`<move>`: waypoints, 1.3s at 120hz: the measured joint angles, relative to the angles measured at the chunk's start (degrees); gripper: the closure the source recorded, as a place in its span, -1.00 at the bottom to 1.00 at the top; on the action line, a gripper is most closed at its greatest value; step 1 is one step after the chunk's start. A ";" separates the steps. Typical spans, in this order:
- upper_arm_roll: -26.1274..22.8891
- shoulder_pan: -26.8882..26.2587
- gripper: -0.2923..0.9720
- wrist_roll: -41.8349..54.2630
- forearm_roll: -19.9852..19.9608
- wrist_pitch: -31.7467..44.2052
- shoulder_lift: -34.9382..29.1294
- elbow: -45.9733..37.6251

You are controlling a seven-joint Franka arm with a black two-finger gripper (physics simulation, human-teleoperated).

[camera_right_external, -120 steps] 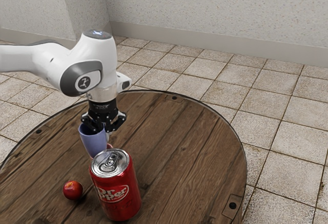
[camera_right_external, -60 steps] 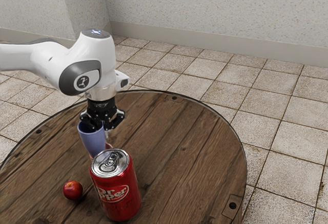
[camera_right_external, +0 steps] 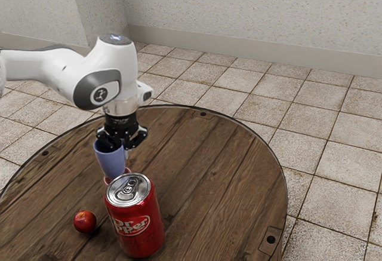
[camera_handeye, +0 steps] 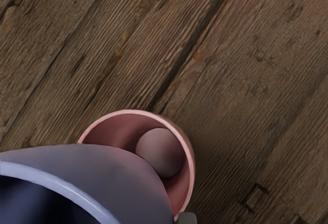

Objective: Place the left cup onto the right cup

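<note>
My gripper (camera_right_external: 113,147) is shut on the rim of a pale blue cup (camera_right_external: 111,161), which hangs tilted above the table. Right under it stands a pink cup (camera_right_external: 124,172), mostly hidden behind the blue cup and the soda can. In the wrist view the blue cup (camera_handeye: 87,183) overlaps the near side of the pink cup (camera_handeye: 177,147), whose open mouth shows a rounded bump at its bottom.
A red Dr Pepper can (camera_right_external: 134,215) stands just in front of the cups. A small red apple (camera_right_external: 85,220) lies toward the exterior view's left of the can. The round wooden table (camera_right_external: 215,171) has bare wood toward the exterior view's right.
My hand with the blue cup has shifted slightly toward the exterior view's right, closer over the pink cup. Can and apple stay put.
</note>
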 joint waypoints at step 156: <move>1.14 -0.26 0.70 -0.26 1.54 5.04 4.63 -0.59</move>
